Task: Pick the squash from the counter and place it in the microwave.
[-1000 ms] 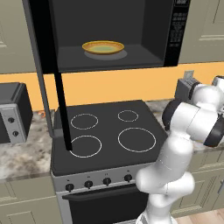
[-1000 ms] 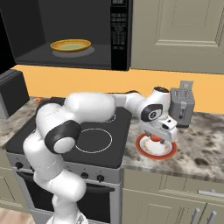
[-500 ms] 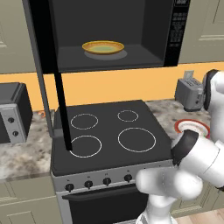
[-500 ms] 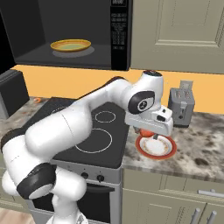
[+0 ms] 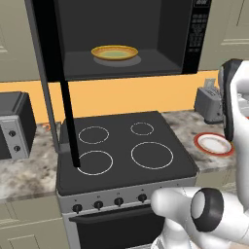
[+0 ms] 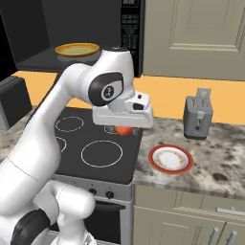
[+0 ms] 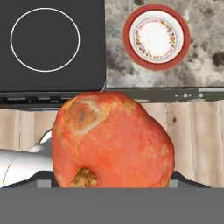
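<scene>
In the right base view my gripper [image 6: 122, 126] is shut on the squash [image 6: 126, 130], a small orange-red lump. It hangs in the air above the right edge of the black stovetop [image 6: 91, 139], clear of the counter [image 6: 217, 165]. In the hand view the squash [image 7: 111, 140] looms large between the fingers and hides their tips. The microwave [image 5: 121, 44] stands open above the stove with its black door [image 5: 51, 73] swung out to the left. A yellow dish [image 5: 115, 52] lies in its dark cavity, up and to the left of the gripper.
A red-rimmed white plate [image 6: 170, 159] lies bare on the counter right of the stove. Behind it stands a grey toaster [image 6: 197, 115]. A silver-fronted black box [image 5: 12, 129] sits on the counter left of the stove. Beige cabinets hang at the upper right.
The arm has lifted the squash off the red-rimmed plate and carried it up and left, to the stove's right edge. The plate is now bare.
</scene>
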Motion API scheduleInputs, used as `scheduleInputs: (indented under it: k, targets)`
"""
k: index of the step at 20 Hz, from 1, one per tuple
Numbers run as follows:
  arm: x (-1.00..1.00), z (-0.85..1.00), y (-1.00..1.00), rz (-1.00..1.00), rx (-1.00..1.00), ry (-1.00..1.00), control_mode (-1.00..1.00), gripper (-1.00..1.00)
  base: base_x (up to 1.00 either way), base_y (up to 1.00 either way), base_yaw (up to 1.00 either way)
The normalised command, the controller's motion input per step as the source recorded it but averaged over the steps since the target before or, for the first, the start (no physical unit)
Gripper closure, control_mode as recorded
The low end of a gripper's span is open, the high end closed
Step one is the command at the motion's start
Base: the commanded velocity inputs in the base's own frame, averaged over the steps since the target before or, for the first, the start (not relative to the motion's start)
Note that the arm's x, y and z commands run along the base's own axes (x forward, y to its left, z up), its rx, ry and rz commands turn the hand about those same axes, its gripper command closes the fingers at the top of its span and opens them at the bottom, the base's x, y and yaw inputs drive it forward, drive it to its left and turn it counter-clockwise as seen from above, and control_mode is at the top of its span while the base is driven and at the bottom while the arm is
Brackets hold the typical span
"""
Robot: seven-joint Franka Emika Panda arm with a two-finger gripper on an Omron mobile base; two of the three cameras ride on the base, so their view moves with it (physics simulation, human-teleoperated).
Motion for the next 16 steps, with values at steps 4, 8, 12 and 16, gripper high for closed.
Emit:
scheduleInputs:
  k: [4,8,12,16]
  targets:
    - [-0.22,0.76,1.00,0.18,-0.01,-0.01,-1.00,1.00,0.00,0.00,0.00]
    - [-0.02,0.56,1.00,0.03,0.00,-0.13,-1.00,1.00,0.00,0.00,0.00]
    - [0.00,0.23,1.00,0.00,0.05,-0.29,-1.00,1.00,0.00,0.00,0.00]
    - [0.22,0.13,1.00,-0.03,0.10,-0.35,-1.00,1.00,0.00,0.00,0.00]
